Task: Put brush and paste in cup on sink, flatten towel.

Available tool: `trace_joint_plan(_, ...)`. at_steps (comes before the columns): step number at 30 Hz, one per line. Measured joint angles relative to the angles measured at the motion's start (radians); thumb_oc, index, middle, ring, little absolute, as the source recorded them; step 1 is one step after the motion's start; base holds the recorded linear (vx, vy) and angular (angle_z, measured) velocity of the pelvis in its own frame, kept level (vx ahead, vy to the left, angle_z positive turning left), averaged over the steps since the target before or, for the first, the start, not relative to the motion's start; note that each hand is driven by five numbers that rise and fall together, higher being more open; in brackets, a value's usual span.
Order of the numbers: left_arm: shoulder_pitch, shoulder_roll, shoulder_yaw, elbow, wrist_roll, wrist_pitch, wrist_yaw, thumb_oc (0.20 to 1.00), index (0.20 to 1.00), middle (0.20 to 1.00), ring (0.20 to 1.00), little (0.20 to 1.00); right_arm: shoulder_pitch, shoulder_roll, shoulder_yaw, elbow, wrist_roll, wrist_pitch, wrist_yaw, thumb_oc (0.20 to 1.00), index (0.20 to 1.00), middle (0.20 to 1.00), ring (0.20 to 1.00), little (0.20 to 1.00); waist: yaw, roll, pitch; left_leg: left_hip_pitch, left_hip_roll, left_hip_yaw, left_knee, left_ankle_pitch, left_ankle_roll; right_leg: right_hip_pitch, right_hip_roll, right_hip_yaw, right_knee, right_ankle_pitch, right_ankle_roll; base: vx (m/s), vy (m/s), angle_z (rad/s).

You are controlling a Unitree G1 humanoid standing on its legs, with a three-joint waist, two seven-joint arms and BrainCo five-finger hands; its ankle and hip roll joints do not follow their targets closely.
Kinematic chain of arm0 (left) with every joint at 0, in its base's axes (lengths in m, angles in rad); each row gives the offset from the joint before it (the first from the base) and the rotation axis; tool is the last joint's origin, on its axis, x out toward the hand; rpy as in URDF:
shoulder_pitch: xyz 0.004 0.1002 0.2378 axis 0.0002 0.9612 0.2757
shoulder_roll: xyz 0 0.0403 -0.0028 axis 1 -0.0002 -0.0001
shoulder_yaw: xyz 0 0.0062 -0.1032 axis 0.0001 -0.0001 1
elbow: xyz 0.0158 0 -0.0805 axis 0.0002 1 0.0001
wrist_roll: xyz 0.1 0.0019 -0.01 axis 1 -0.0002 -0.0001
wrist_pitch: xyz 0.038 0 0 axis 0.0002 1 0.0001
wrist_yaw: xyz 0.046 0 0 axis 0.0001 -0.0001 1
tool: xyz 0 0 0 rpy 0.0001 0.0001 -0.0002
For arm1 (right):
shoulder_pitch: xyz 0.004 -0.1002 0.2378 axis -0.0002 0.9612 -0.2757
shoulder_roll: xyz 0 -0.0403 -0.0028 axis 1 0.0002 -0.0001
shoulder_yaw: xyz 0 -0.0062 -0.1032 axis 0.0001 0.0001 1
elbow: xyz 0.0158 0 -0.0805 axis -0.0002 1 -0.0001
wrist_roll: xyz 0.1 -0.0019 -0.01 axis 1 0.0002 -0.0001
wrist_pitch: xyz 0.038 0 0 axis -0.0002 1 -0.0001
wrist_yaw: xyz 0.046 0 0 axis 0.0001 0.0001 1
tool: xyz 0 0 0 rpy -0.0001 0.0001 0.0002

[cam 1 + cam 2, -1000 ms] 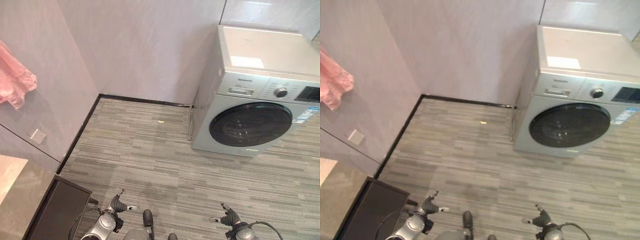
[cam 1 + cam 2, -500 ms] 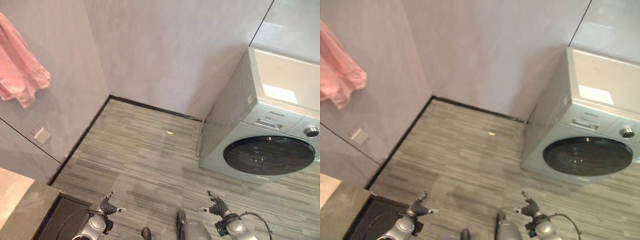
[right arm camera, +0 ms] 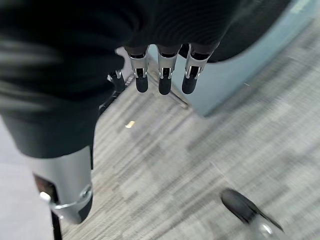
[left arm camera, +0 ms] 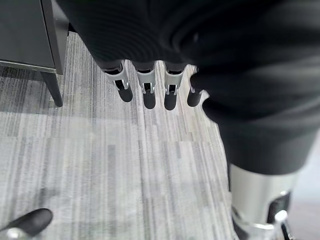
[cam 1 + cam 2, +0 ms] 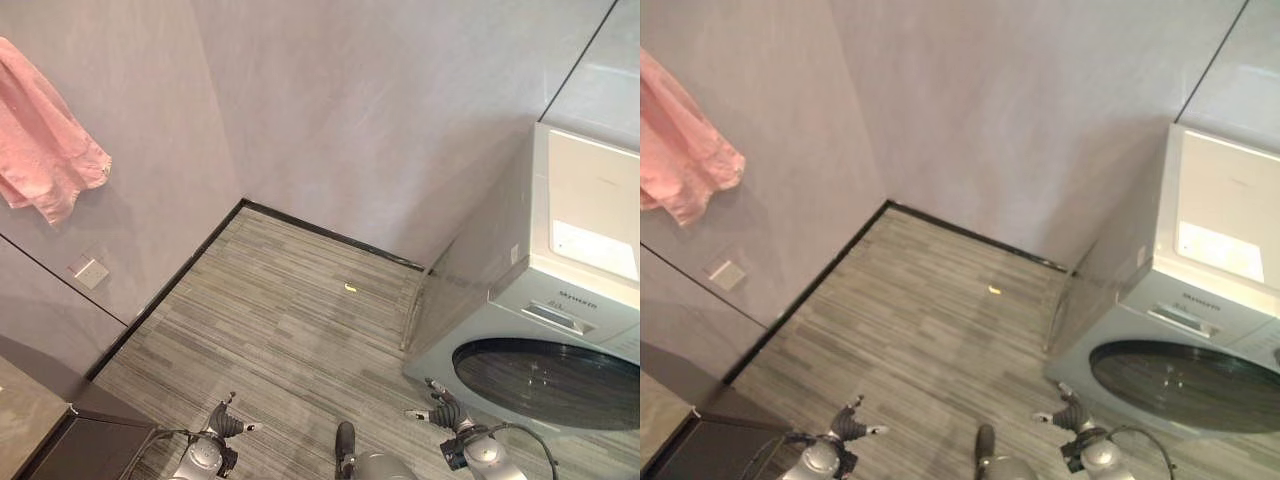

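Both hands low near the bottom edge, nothing in either; left hand [image 5: 228, 426] at 7 o'clock, fingers [image 4: 144, 90] hanging straight and relaxed in its wrist view, floor under them; right hand [image 5: 447, 412] at 5 o'clock, fingers [image 3: 161, 77] likewise straight and released, washing machine [image 5: 560, 330] past them.

Counter [image 5: 22, 415] corner just showing at 8 o'clock, dark cabinet [image 5: 80, 450] under it; striped floor [image 5: 290, 320] across the middle with a small yellow scrap [image 5: 351, 288] lying on it; pink towel [image 5: 45, 135] hanging bunched on the wall at 10 o'clock; wall socket [image 5: 90, 271] below it at 9 o'clock; washing machine at 3 to 4 o'clock.

Change vs a second ago: whole picture has shifted, so the camera turned, not the things; washing machine slid from 2 o'clock toward the right edge and is now cut off; towel shows more of itself and sits further into frame; counter shrank to a sliver. Hands look as slack as before, still empty.

Meaning for task: looks like the robot is still reorienting, no step begun; brush, paste, cup and sink can't be placed from these views; towel is the one task item located, still crumpled, well apart from both hands; judging next need is to face the counter side.
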Motion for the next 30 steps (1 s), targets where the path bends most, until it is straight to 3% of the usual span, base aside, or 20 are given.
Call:
trace_joint_plan(1, -0.015, 0.002, -0.005, -0.004, 0.0, 0.0, 0.0, 1.0, 1.0, 1.0, 1.0, 1.0, 0.004, -0.007, 0.007, -0.004, 0.0, -0.003, -0.001, 1.0, 1.0, 1.0, 1.0, 1.0, 0.0, -0.016, 0.009, -0.072, -0.002, -0.019, 0.122, 0.021, -0.029, 0.009, -0.002, -0.023, -0.005, -0.006, -0.027, 0.13, -0.144, 0.27)
trace_joint_plan(3, -0.021, 0.003, -0.006, -0.005, 0.0, 0.0, 0.0, 1.0, 1.0, 1.0, 1.0, 1.0, 0.004, -0.014, 0.016, -0.009, 0.0, -0.003, -0.001, 1.0, 1.0, 1.0, 1.0, 1.0, 0.002, -0.027, 0.015, -0.117, 0.006, -0.014, 0.194, 0.057, -0.026, 0.012, 0.001, -0.03, -0.006, -0.02, -0.045, 0.14, -0.107, 0.3)
trace_joint_plan(5, -0.04, 0.004, -0.007, -0.021, -0.001, 0.001, 0.001, 1.0, 1.0, 1.0, 1.0, 1.0, 0.018, -0.022, 0.017, -0.013, -0.001, -0.003, -0.002, 1.0, 1.0, 1.0, 1.0, 1.0, -0.003, -0.053, 0.03, -0.185, 0.038, 0.084, 0.22, 0.066, -0.017, 0.027, -0.004, -0.067, -0.029, -0.031, -0.065, 0.17, -0.03, 0.52)
trace_joint_plan(6, -0.055, 0.005, -0.01, -0.026, 0.0, 0.001, 0.001, 1.0, 1.0, 1.0, 1.0, 1.0, 0.034, -0.021, 0.016, -0.014, -0.001, -0.003, -0.004, 1.0, 1.0, 1.0, 1.0, 1.0, -0.012, -0.062, 0.036, -0.208, 0.052, 0.169, 0.148, 0.054, -0.003, 0.039, -0.004, -0.083, -0.059, -0.033, -0.063, 0.2, 0.06, 0.73)
trace_joint_plan(7, -0.076, 0.005, -0.021, -0.042, -0.001, -0.002, 0.001, 1.0, 1.0, 1.0, 1.0, 1.0, 0.051, -0.023, 0.016, -0.013, -0.002, -0.002, -0.004, 1.0, 1.0, 1.0, 1.0, 1.0, -0.01, -0.077, 0.046, -0.216, 0.036, 0.22, -0.017, 0.056, 0.003, 0.038, -0.007, -0.082, -0.082, -0.031, -0.06, 0.23, 0.098, 0.63)
trace_joint_plan(9, -0.076, 0.004, -0.034, -0.041, 0.0, -0.004, 0.002, 1.0, 1.0, 1.0, 1.0, 1.0, 0.055, -0.025, 0.016, -0.012, -0.002, -0.001, -0.003, 1.0, 1.0, 1.0, 1.0, 1.0, 0.0, -0.065, 0.055, -0.212, 0.034, 0.231, -0.194, 0.069, -0.002, 0.048, 0.008, -0.081, -0.099, -0.026, -0.046, 0.25, 0.112, 0.07)
trace_joint_plan(10, -0.068, 0.005, -0.037, -0.038, 0.0, -0.002, 0.002, 1.0, 1.0, 1.0, 1.0, 1.0, 0.052, -0.024, 0.016, -0.013, -0.002, -0.003, -0.004, 1.0, 1.0, 1.0, 1.0, 1.0, -0.002, -0.049, 0.056, -0.201, 0.045, 0.233, -0.328, 0.119, 0.001, 0.056, 0.028, -0.088, -0.111, -0.024, -0.043, 0.29, 0.14, -0.19)
trace_joint_plan(11, -0.064, 0.005, -0.038, -0.038, 0.0, -0.002, 0.003, 1.0, 1.0, 1.0, 1.0, 1.0, 0.05, -0.024, 0.017, -0.012, -0.002, -0.003, -0.004, 1.0, 1.0, 1.0, 1.0, 1.0, 0.001, -0.042, 0.061, -0.21, 0.06, 0.232, -0.352, 0.145, -0.003, 0.064, 0.033, -0.092, -0.105, -0.024, -0.043, 0.39, 0.196, -0.14)
trace_joint_plan(14, -0.06, -0.001, -0.038, -0.038, 0.001, -0.002, 0.005, 1.0, 1.0, 1.0, 1.0, 1.0, 0.066, -0.029, 0.016, -0.012, -0.006, -0.002, -0.005, 1.0, 1.0, 1.0, 1.0, 1.0, -0.008, -0.011, 0.057, -0.235, 0.149, 0.331, -0.429, 0.228, -0.023, 0.093, 0.061, -0.122, -0.109, -0.038, -0.058, 0.25, 0.126, 0.05)
trace_joint_plan(16, -0.047, -0.002, -0.037, -0.04, 0.002, 0.0, 0.005, 1.0, 1.0, 1.0, 1.0, 1.0, 0.078, -0.034, 0.015, -0.014, -0.014, -0.001, -0.005, 1.0, 1.0, 1.0, 1.0, 1.0, -0.022, -0.003, 0.055, -0.215, 0.185, 0.403, -0.419, 0.252, -0.001, 0.134, 0.064, -0.125, -0.114, -0.052, -0.054, 0.27, 0.152, 0.04)
trace_joint_plan(17, -0.032, -0.002, -0.037, -0.04, 0.002, 0.001, 0.005, 1.0, 1.0, 1.0, 1.0, 1.0, 0.083, -0.035, 0.016, -0.011, -0.02, -0.001, -0.005, 1.0, 1.0, 1.0, 1.0, 1.0, -0.025, 0.006, 0.048, -0.191, 0.189, 0.396, -0.422, 0.255, 0.003, 0.153, 0.064, -0.116, -0.119, -0.059, -0.044, 0.54, 0.351, -0.17)
trace_joint_plan(18, -0.017, -0.003, -0.036, -0.04, 0.002, 0.001, 0.006, 1.0, 1.0, 1.0, 1.0, 1.0, 0.072, -0.036, 0.016, -0.01, -0.029, 0.002, -0.006, 1.0, 1.0, 1.0, 1.0, 1.0, -0.027, 0.029, 0.033, -0.155, 0.17, 0.39, -0.424, 0.258, -0.001, 0.17, 0.064, -0.095, -0.122, -0.072, -0.027, 0.57, 0.406, -0.35)
trace_joint_plan(20, -0.016, -0.002, -0.035, -0.024, 0.001, 0.001, 0.007, 1.0, 1.0, 1.0, 1.0, 1.0, 0.055, -0.027, 0.012, 0.037, -0.032, 0.006, -0.007, 1.0, 1.0, 1.0, 1.0, 1.0, -0.021, 0.036, 0.029, -0.113, 0.109, 0.402, -0.394, 0.248, 0.021, 0.178, 0.026, -0.058, -0.082, -0.094, -0.006, 0.38, 0.332, -0.46)
trace_joint_plan(21, -0.011, -0.004, -0.036, -0.024, 0.001, 0.001, 0.009, 1.0, 1.0, 1.0, 1.0, 1.0, 0.059, -0.036, 0.012, 0.028, -0.032, 0.006, -0.007, 1.0, 1.0, 1.0, 1.0, 1.0, -0.02, 0.05, 0.024, -0.106, 0.094, 0.41, -0.387, 0.259, 0.052, 0.171, 0.016, -0.052, -0.049, -0.113, 0.008, 0.15, 0.175, -0.33)
trace_joint_plan(22, -0.009, 0.001, -0.036, -0.024, 0.0, 0.001, 0.01, 1.0, 1.0, 1.0, 1.0, 1.0, 0.065, -0.036, 0.011, 0.025, -0.032, 0.006, -0.008, 1.0, 1.0, 1.0, 1.0, 1.0, -0.025, 0.056, 0.017, -0.085, 0.077, 0.421, -0.387, 0.213, 0.104, 0.162, -0.005, -0.05, -0.002, -0.146, 0.024, 0.22, 0.28, -0.07)
trace_joint_plan(23, -0.012, 0.008, -0.036, -0.024, 0.0, 0.001, 0.01, 1.0, 1.0, 1.0, 1.0, 1.0, 0.07, -0.03, 0.013, 0.021, -0.032, 0.007, -0.007, 1.0, 1.0, 1.0, 1.0, 1.0, -0.027, 0.042, 0.013, -0.079, 0.054, 0.425, -0.387, 0.206, 0.115, 0.148, -0.034, -0.047, 0.04, -0.165, 0.041, 0.23, 0.324, 0.1)
trace_joint_plan(24, -0.014, 0.009, -0.037, -0.035, 0.0, 0.0, 0.011, 1.0, 1.0, 1.0, 1.0, 1.0, 0.089, -0.03, 0.01, -0.003, -0.032, 0.006, -0.005, 1.0, 1.0, 1.0, 1.0, 1.0, -0.028, 0.039, 0.011, -0.069, 0.021, 0.424, -0.383, 0.176, 0.149, 0.107, -0.08, -0.037, 0.162, -0.204, 0.069, 0.23, 0.324, 0.18)
trace_joint_plan(26, -0.02, 0.013, -0.046, -0.05, 0.001, -0.005, 0.01, 1.0, 1.0, 1.0, 1.0, 1.0, 0.095, -0.021, 0.009, -0.003, -0.034, 0.007, -0.001, 1.0, 1.0, 1.0, 1.0, 1.0, -0.025, 0.022, -0.002, -0.054, -0.032, 0.421, -0.378, 0.142, 0.18, 0.029, -0.155, -0.015, 0.367, -0.25, 0.091, 0.17, 0.326, 0.3)
trace_joint_plan(30, -0.02, 0.054, -0.078, -0.061, 0.004, -0.006, 0.006, 1.0, 1.0, 1.0, 1.0, 1.0, 0.054, -0.003, 0.017, -0.021, -0.042, 0.007, 0.002, 1.0, 1.0, 1.0, 1.0, 1.0, 0.004, 0.005, -0.012, -0.029, -0.107, 0.42, -0.37, 0.093, 0.225, -0.048, -0.238, 0.016, 0.57, -0.236, 0.106, 0.18, 0.257, 0.17)
